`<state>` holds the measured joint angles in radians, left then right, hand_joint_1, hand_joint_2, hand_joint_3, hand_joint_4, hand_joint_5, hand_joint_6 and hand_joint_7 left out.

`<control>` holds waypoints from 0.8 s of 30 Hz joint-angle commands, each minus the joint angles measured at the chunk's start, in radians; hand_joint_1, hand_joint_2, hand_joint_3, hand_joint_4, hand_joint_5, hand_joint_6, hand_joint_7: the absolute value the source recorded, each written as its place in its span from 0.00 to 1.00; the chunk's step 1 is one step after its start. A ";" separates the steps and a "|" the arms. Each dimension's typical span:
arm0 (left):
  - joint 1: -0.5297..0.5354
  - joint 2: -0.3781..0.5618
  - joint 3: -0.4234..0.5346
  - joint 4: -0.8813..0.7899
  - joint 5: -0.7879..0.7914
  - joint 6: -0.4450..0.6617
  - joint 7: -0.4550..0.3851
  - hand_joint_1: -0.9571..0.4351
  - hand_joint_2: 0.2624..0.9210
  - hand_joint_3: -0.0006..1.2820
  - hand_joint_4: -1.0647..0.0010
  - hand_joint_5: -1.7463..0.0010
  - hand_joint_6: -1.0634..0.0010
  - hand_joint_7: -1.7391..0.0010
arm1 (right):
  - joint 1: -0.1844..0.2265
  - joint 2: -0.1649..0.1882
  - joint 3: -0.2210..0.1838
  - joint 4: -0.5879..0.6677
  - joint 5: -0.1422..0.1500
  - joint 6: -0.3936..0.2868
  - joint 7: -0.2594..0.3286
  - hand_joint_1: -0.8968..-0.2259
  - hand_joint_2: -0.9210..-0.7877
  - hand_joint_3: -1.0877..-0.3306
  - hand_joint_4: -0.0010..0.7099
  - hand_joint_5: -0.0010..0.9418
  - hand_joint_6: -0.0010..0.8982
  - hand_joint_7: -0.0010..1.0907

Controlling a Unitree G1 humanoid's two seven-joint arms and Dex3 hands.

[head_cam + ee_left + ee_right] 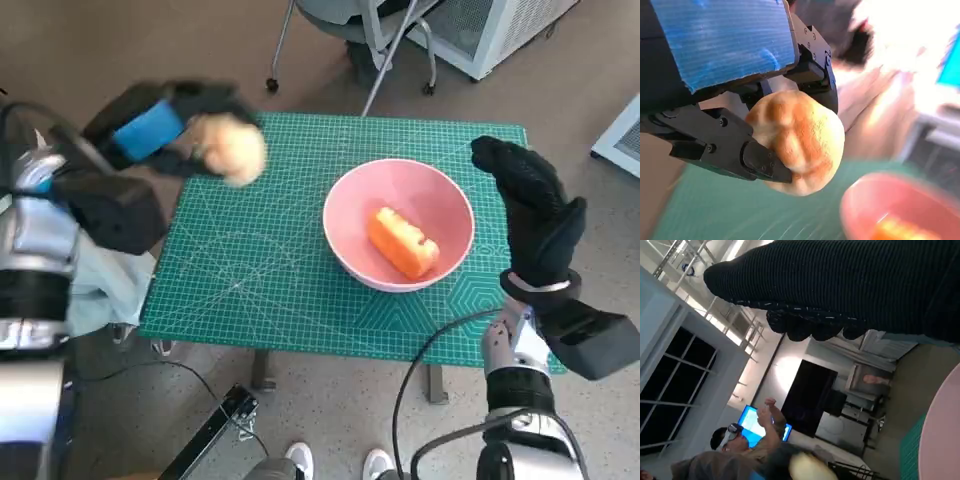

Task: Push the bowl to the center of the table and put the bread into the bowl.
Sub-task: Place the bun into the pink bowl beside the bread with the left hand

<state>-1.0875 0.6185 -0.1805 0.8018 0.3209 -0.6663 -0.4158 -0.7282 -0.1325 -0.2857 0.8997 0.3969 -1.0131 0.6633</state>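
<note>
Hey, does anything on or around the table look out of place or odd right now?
One thing: the pink bowl already holds an orange, bread-like item, while the left hand grips a round bread roll above the green mat. Nothing looks spilled or damaged.

Two pale, silvery forearms, ringed and jointed, dark at the wrists. Left hand black, hard-shelled plastic, a patch of bright blue tape across its back (the tape scuffed and streaked in the left wrist view); small round screws set in the black fingers. Right hand sheathed in a black ribbed knitted glove. Thin black cables looping beside the right forearm, another trailing by the left.
</note>
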 commanded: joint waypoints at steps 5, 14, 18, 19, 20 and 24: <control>-0.117 -0.146 -0.125 0.039 0.143 0.003 0.059 0.69 0.99 0.03 0.35 0.36 0.33 0.36 | 0.007 0.012 0.008 0.015 -0.015 0.010 -0.016 0.50 0.00 0.37 0.45 0.00 0.01 0.76; -0.208 -0.273 -0.280 0.259 0.327 -0.055 0.221 0.69 1.00 0.04 0.36 0.33 0.36 0.36 | 0.019 0.014 0.012 -0.001 -0.016 0.011 -0.026 0.50 0.00 0.37 0.45 0.00 0.02 0.75; -0.225 -0.321 -0.323 0.328 0.368 -0.045 0.254 0.69 1.00 0.04 0.37 0.30 0.34 0.39 | 0.022 0.011 0.010 -0.003 -0.012 0.011 -0.026 0.49 0.00 0.37 0.45 0.00 0.02 0.75; -0.227 -0.331 -0.328 0.341 0.372 -0.040 0.255 0.69 0.99 0.05 0.40 0.26 0.32 0.43 | 0.023 0.010 0.009 -0.004 -0.012 0.011 -0.027 0.49 0.00 0.37 0.45 0.00 0.02 0.75; -0.228 -0.343 -0.335 0.355 0.376 -0.031 0.250 0.69 0.99 0.05 0.42 0.23 0.31 0.45 | 0.025 0.008 0.009 -0.006 -0.013 0.009 -0.028 0.48 0.00 0.37 0.45 0.00 0.02 0.75; -0.225 -0.377 -0.341 0.393 0.365 -0.003 0.222 0.69 1.00 0.06 0.45 0.18 0.29 0.49 | 0.032 0.003 0.007 -0.016 -0.014 0.003 -0.032 0.47 0.00 0.38 0.45 0.00 0.02 0.75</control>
<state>-1.2791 0.2584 -0.5174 1.1681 0.6891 -0.6895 -0.1807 -0.7258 -0.1199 -0.2751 0.8887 0.3867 -1.0135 0.6397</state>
